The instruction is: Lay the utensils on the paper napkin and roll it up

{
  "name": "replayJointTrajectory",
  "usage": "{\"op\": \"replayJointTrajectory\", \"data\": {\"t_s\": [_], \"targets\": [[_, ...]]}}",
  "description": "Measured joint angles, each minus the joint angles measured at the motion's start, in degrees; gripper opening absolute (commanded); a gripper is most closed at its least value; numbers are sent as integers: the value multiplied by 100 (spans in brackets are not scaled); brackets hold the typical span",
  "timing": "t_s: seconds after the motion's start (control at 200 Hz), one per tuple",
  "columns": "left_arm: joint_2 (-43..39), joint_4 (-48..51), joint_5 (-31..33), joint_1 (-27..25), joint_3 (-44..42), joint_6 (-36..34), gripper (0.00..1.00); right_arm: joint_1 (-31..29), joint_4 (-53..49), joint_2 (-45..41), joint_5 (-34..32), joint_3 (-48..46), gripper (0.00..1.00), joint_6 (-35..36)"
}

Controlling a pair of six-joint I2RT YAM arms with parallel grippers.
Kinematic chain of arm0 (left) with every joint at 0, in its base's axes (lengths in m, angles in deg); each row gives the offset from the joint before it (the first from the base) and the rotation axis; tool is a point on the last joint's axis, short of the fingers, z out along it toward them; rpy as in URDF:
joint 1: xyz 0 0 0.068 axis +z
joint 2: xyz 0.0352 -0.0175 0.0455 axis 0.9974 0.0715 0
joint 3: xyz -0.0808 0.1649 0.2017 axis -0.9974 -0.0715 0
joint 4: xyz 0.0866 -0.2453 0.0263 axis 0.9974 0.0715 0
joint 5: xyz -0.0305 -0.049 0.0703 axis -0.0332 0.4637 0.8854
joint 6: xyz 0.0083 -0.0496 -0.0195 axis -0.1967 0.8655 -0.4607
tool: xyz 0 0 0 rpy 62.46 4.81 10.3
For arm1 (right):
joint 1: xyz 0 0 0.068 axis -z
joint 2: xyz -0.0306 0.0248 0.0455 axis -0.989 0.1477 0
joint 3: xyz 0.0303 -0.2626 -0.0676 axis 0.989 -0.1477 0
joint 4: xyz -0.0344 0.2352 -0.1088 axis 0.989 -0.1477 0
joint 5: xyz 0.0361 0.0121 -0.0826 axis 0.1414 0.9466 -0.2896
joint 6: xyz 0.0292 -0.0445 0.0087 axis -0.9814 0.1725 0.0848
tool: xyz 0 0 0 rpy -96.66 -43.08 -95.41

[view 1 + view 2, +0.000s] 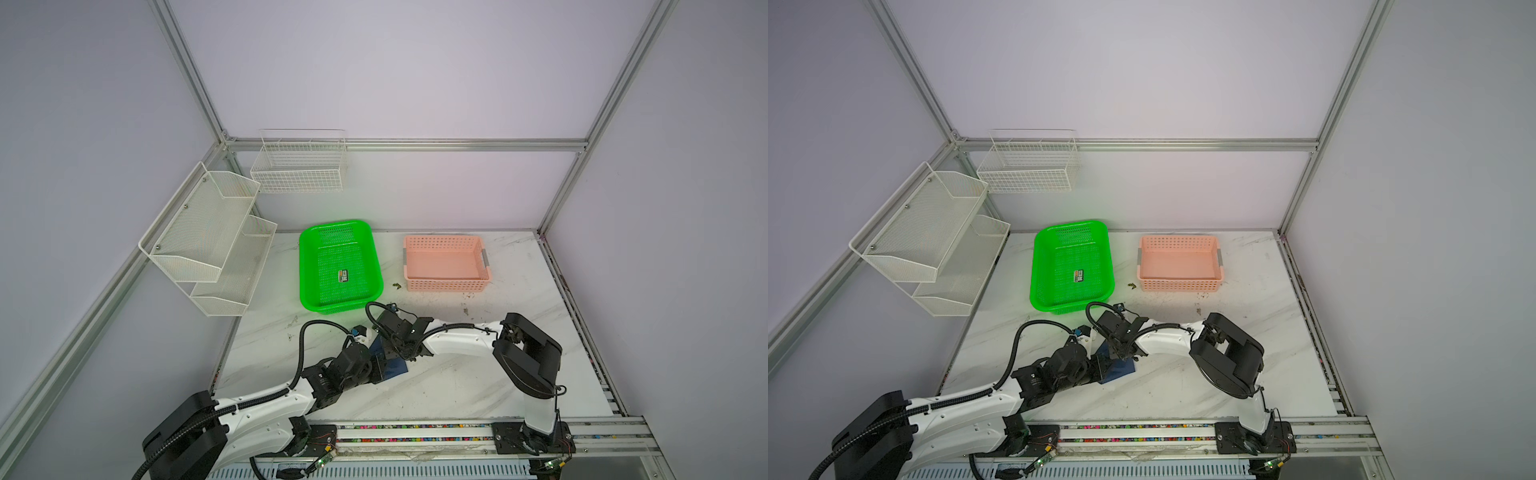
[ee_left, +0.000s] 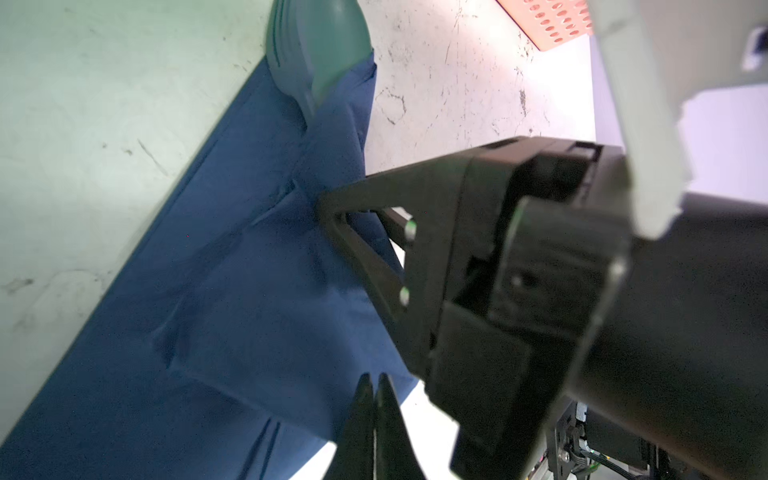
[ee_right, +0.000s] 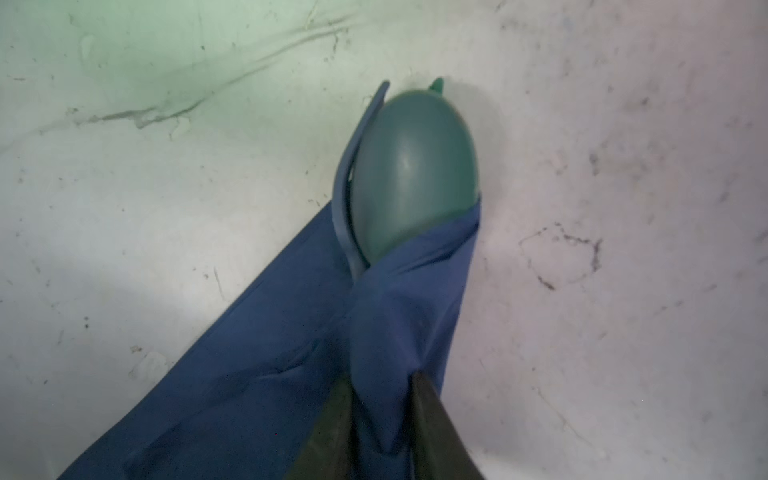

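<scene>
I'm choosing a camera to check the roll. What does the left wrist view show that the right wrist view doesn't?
Left wrist only: the left gripper shut, the right gripper seen from outside, pinching the paper napkin, and a pink basket corner. Right wrist only: the spoon bowl whole. Both: napkin wrapped round the spoon, marble table.

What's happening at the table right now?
Both arms are working the paper napkin at the table's front middle. It's partly wrapped around the utensils, with the spoon bowl poking out one end. The right gripper pinches a bunched fold between its fingers; the left gripper is shut at the napkin's edge.
</scene>
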Motion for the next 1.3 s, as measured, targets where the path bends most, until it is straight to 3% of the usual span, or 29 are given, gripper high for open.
{"op": "replayJointTrajectory", "data": {"t_s": [0.225,0.435,0.725,0.925,1.01,1.095,1.18,1.3], "targets": [[352,-197,168,0,0,125,5,2,13,-2,22,-2,31,-15],[407,-111,249,0,0,245,5,2,103,-24,136,-11,46,-26],[496,234,247,0,-31,385,4,2,-13,-122,125,-35,48,-44],[487,232,247,0,-68,439,4,2,-192,-664,9,-221,48,-101],[481,234,249,0,-70,459,4,2,-192,-1040,-9,-323,40,-90],[479,236,249,0,-70,476,4,2,-48,-1394,90,-509,16,-63],[479,236,249,0,-70,476,4,2,166,-1641,356,-776,0,-20],[476,238,249,0,-70,476,4,4,555,-1740,846,-1244,0,4]]}}
